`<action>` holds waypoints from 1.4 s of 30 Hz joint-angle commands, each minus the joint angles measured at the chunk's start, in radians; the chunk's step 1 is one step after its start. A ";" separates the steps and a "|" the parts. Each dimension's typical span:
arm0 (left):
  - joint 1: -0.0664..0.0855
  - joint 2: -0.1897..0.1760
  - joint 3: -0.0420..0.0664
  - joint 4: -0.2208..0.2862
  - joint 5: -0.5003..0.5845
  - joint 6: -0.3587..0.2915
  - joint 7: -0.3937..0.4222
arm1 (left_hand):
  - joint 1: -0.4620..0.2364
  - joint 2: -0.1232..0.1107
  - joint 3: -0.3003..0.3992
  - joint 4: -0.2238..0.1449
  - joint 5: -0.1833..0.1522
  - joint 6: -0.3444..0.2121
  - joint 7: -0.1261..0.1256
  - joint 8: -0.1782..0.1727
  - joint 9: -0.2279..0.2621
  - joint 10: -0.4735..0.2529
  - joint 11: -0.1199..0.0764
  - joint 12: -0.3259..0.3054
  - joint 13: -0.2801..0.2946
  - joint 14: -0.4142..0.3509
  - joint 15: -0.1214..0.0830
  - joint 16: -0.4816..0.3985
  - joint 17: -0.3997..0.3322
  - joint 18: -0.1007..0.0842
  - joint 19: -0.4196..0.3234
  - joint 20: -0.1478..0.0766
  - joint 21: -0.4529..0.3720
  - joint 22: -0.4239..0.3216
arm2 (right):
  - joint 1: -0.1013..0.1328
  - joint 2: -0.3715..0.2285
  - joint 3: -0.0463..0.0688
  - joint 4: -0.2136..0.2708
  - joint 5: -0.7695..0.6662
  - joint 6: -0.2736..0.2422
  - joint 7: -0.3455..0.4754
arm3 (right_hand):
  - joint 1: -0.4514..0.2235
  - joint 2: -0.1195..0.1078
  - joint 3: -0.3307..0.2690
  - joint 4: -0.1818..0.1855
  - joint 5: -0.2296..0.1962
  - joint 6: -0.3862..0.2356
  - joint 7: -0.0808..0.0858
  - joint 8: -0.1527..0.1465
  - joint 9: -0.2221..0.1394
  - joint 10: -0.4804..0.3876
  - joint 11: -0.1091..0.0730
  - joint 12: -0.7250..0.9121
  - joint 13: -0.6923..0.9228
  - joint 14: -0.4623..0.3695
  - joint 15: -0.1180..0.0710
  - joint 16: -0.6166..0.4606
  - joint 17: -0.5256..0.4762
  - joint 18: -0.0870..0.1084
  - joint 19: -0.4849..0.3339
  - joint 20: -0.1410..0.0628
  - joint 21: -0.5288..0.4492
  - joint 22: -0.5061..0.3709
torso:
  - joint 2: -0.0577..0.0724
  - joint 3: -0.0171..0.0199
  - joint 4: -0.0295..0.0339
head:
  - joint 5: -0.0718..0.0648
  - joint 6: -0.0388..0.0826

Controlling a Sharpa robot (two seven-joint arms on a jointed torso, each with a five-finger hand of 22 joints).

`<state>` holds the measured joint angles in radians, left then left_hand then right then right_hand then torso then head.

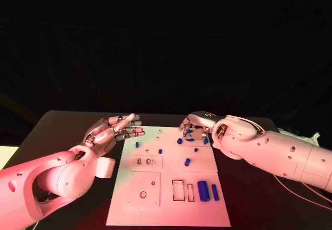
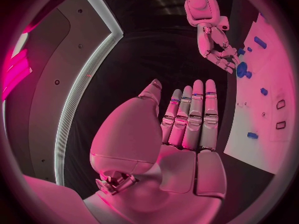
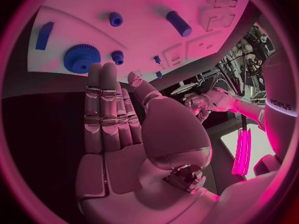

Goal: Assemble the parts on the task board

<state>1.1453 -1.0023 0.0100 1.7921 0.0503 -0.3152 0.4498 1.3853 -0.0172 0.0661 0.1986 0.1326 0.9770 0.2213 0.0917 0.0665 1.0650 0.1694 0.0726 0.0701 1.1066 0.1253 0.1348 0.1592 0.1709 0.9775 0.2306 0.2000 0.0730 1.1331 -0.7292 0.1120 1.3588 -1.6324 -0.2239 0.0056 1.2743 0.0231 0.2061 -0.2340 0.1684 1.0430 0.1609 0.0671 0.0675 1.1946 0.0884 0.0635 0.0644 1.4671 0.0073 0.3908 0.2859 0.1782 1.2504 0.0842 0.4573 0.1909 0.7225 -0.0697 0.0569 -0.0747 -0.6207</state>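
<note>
The black bench (image 1: 62,129) carries the white task board (image 1: 169,211), which lies lengthwise between the two arms. The left hand (image 1: 111,130) hangs beside the board's far left corner, off its edge, fingers straight and side by side with nothing in them. The right hand (image 1: 195,127) hovers over the far right corner of the board, fingers extended and likewise holding nothing; its fingertips point down at the blue gear (image 3: 81,58) lying there, close above it, though whether they touch it I cannot tell.

Loose parts are scattered on the board: a large blue cylinder (image 1: 203,190) and a thinner blue bar (image 1: 215,192) near the front right beside two empty rectangular slots (image 1: 183,190), a short blue peg (image 1: 187,162) mid-board, and several small blue studs (image 1: 179,141) toward the far end.

By my reading, the step in hand is the reach for the gear, with no part picked up yet. The next move calls for the right hand to settle lower and close its thumb and fingers around the gear's rim, a thin, flat grip that needs care.
</note>
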 commanded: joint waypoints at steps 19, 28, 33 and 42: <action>0.005 -0.007 0.004 0.020 0.020 0.020 -0.009 | 0.003 0.005 -0.005 -0.011 -0.004 -0.005 0.011 -0.010 -0.001 -0.004 0.007 -0.008 -0.001 -0.007 0.004 -0.009 0.003 0.011 0.001 0.007 -0.009 -0.004 | 0.011 0.020 0.001 0.003 -0.164 0.155 -0.072 | 0.018 -0.066 0.112 0.098 -0.008 0.022 -0.022 0.000 0.002 0.001 -0.013 -0.001 0.001 0.030 -0.014 0.518 0.429 0.004 -0.005 -0.010 0.235 0.141 | 0.053 -0.0106 0.0195 | -0.015 0.012; 0.005 -0.008 0.004 0.019 0.021 0.017 -0.012 | 0.003 0.006 -0.005 -0.012 -0.004 -0.005 0.012 -0.010 -0.001 -0.005 0.007 -0.008 -0.001 -0.007 0.004 -0.010 0.003 0.011 0.000 0.007 -0.010 -0.004 | 0.011 0.022 0.001 0.004 -0.178 0.173 -0.074 | 0.026 -0.075 0.150 0.119 -0.015 0.038 -0.024 0.001 0.003 0.017 -0.016 -0.001 0.001 0.030 -0.018 0.614 0.522 0.004 -0.014 -0.012 0.280 0.170 | 0.064 -0.0152 0.0249 | -0.021 0.021; 0.005 -0.008 0.004 0.016 0.022 0.016 -0.014 | 0.003 0.006 -0.006 -0.013 -0.004 -0.006 0.013 -0.012 -0.001 -0.006 0.008 -0.009 -0.001 -0.008 0.005 -0.011 0.004 0.011 0.000 0.007 -0.011 -0.004 | 0.011 0.026 0.001 0.000 -0.181 0.161 -0.072 | 0.036 -0.055 0.193 0.142 -0.081 0.066 -0.028 0.008 0.008 0.043 -0.023 0.003 0.004 0.046 -0.025 0.734 0.659 0.005 -0.003 -0.015 0.322 0.195 | 0.069 -0.0154 0.0286 | -0.023 0.027; 0.005 -0.009 0.004 0.010 0.026 0.014 -0.017 | 0.003 0.006 -0.007 -0.014 -0.004 -0.008 0.014 -0.013 -0.001 -0.008 0.009 -0.009 -0.001 -0.008 0.006 -0.013 0.005 0.011 0.000 0.008 -0.013 -0.005 | 0.010 0.023 0.001 0.014 -0.188 -0.005 -0.072 | 0.074 -0.017 0.275 0.150 -0.115 0.121 -0.040 0.029 0.026 0.116 -0.040 0.011 0.015 0.046 -0.044 0.819 0.750 -0.019 0.047 -0.023 0.477 0.382 | 0.077 -0.0176 0.0325 | -0.021 0.033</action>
<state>1.1482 -1.0116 0.0133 1.8020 0.0705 -0.3089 0.4321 1.3853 -0.0172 0.0578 0.1903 0.1326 0.9698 0.2282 0.0842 0.0667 1.0613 0.1731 0.0686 0.0702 1.1031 0.1287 0.1277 0.1629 0.1709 0.9774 0.2306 0.1915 0.0697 1.1471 -0.7060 0.1150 1.3691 -1.7992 -0.1541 -0.0590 1.3128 -0.0254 0.4733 -0.0847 0.0533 1.1449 0.1339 0.0893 0.0757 1.2734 0.0775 0.0730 0.0746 1.4668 -0.0323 1.2070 1.0340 0.1779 1.2898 0.0592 0.9295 0.5670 0.7956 -0.0858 0.0878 -0.0973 -0.5903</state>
